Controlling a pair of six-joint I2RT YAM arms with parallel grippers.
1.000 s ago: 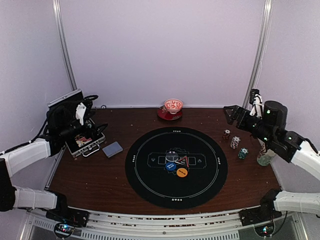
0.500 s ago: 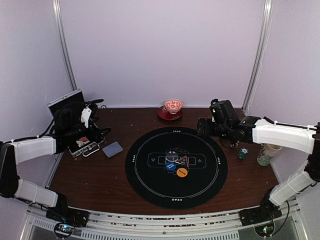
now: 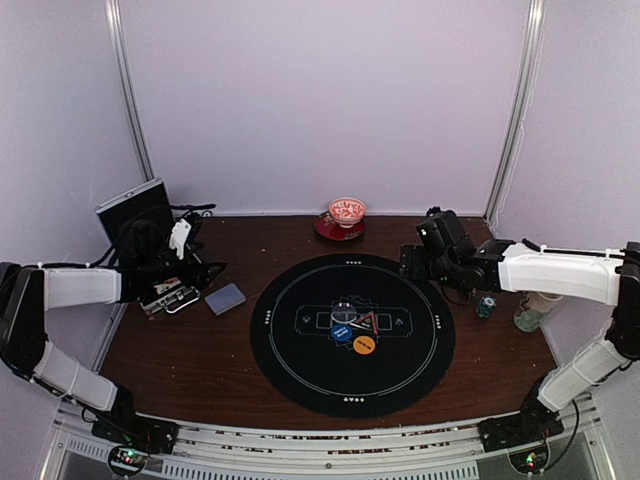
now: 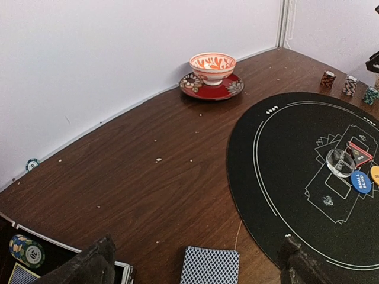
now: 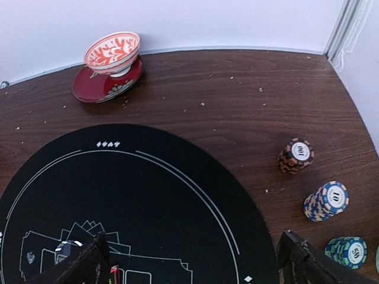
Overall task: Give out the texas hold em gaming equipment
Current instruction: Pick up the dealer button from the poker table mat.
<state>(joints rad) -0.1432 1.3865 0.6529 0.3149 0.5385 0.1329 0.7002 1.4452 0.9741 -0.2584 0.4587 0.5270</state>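
Just ahead of the left gripper, the card deck shows a grey-blue diamond lattice. Under the right gripper the mat is black, white-lined. To its right are 3 stripe-edged chip stacks: brown-black, blue-white, green-white. Farther ahead, a red-and-white bowl sits on a red flowered saucer.

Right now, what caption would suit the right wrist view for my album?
Open gripper over the mat's edge, three chip stacks to its right, bowl at the back.
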